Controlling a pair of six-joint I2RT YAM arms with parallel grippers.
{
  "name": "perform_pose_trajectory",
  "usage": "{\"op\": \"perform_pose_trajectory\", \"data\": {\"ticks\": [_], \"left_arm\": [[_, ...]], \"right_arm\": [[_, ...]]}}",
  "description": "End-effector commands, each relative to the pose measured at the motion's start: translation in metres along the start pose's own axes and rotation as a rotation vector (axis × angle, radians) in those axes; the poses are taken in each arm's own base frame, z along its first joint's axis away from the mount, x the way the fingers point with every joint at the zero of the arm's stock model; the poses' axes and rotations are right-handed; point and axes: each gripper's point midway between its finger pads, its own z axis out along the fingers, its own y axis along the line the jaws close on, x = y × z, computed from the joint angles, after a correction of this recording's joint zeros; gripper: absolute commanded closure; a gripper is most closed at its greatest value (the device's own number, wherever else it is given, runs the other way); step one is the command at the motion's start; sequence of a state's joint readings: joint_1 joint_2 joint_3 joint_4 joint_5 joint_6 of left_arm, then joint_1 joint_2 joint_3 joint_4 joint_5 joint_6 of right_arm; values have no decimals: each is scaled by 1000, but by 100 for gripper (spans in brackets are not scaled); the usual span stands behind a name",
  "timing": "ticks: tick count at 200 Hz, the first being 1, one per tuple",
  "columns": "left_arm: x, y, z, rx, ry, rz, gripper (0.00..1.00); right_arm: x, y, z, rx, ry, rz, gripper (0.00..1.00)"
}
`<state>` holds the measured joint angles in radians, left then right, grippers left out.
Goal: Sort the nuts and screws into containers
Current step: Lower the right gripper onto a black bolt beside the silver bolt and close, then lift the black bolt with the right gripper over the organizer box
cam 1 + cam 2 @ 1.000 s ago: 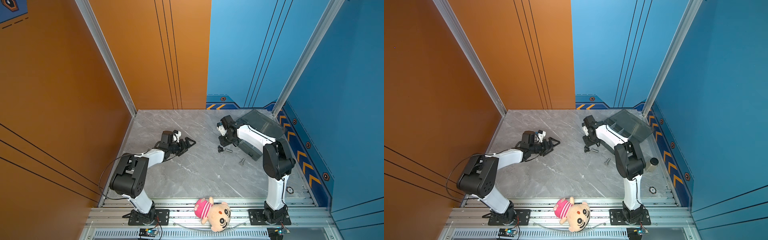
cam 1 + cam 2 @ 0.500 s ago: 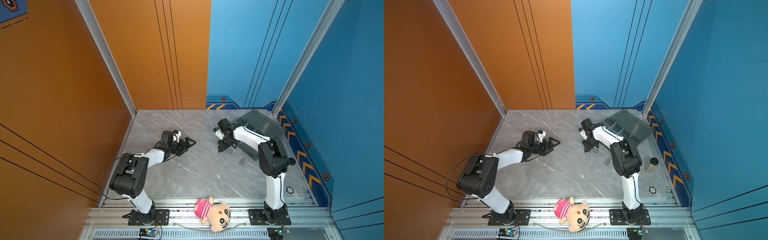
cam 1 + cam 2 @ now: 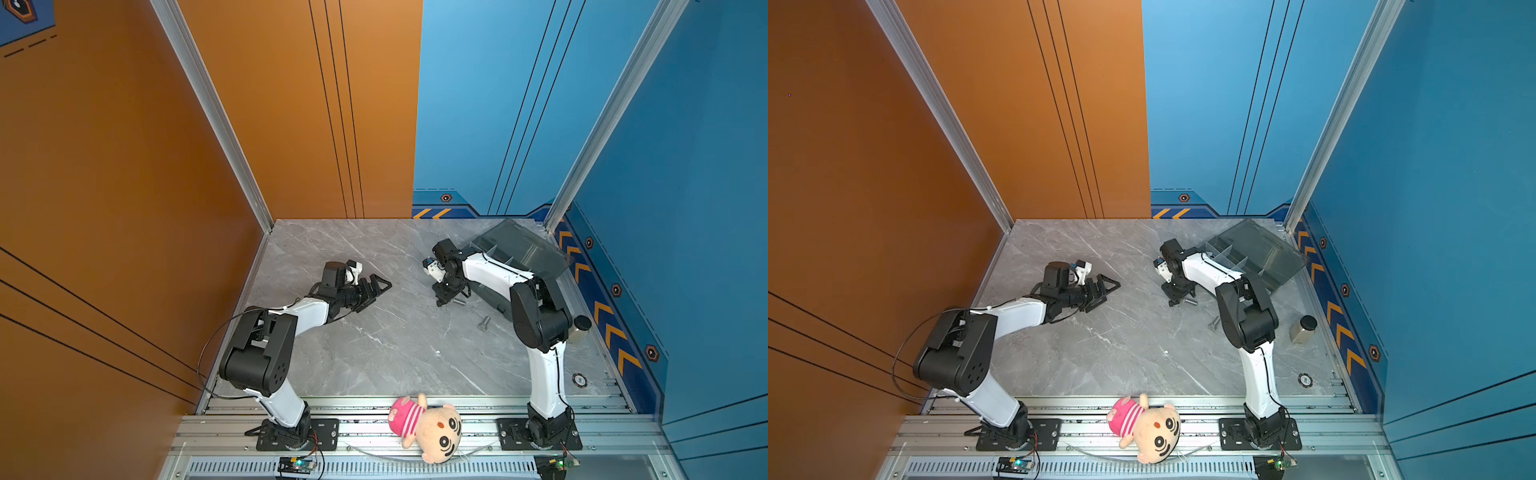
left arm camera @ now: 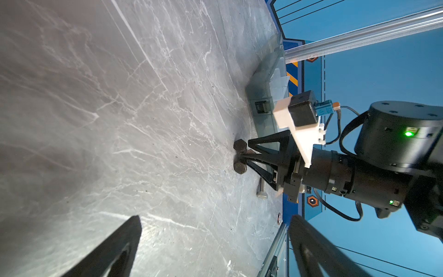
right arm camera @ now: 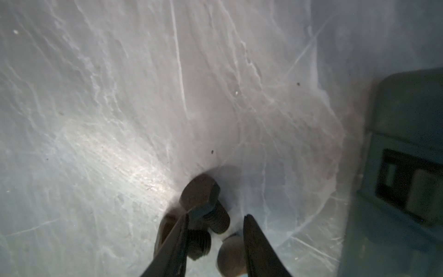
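Several dark screws lie in a cluster on the marble table beside the smoky-grey organizer box [image 3: 519, 249] [image 3: 1254, 249] [image 4: 266, 79] [image 5: 402, 144], whose compartments are the containers. My right gripper [image 3: 446, 297] [image 3: 1177, 299] [image 4: 242, 156] [image 5: 215, 217] points down onto the cluster, fingers partly apart. Between them lie a hex-head screw [image 5: 200, 191] [image 4: 239, 145], a threaded one [image 5: 199, 242] and a round head [image 5: 230, 251]. A silver screw [image 3: 484, 323] [image 3: 1214, 323] [image 4: 262, 189] lies apart, nearer the front. My left gripper [image 3: 374, 286] [image 3: 1106, 286] [image 4: 215, 218] hovers above the table at centre-left, open and holding nothing. The nuts are out of view.
A beige jar with a black cap [image 3: 579, 328] [image 3: 1304, 328] stands behind the right arm's elbow. A plush doll [image 3: 428, 424] [image 3: 1146, 428] lies on the front rail. Orange and blue walls close in the table on three sides.
The right arm's elbow has swung slightly left, uncovering the jar, while its gripper stayed over the screw cluster with the fingers narrowing a little. The left arm has not moved.
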<state>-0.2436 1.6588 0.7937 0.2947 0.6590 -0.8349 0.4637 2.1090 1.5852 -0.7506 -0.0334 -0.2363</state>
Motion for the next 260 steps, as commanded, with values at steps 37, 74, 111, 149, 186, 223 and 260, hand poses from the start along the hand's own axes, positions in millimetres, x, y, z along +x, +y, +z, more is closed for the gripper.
{"op": "perform_pose_trajectory", "data": {"ticks": [37,74,111,149,186,223,260], "left_arm": [[-3,-7,-2,1,-9,25,2],[-3,-6,-2,0,-8,24,2],[-2,-5,-2,-2,-7,22,2],[-3,-6,-2,1,-9,26,2],[-3,-6,-2,2,-8,28,2],[-3,-6,-2,1,-7,27,2],[-3,-7,-1,5,-5,29,2]], "right_arm": [[0,12,8,-41,29,-30,61],[0,15,13,-48,36,-32,62],[1,18,16,-61,42,-25,67],[4,18,20,-65,53,-8,76],[9,16,23,-70,64,31,93],[6,14,12,-108,16,102,100],[-14,12,-25,-221,-144,179,100]]}}
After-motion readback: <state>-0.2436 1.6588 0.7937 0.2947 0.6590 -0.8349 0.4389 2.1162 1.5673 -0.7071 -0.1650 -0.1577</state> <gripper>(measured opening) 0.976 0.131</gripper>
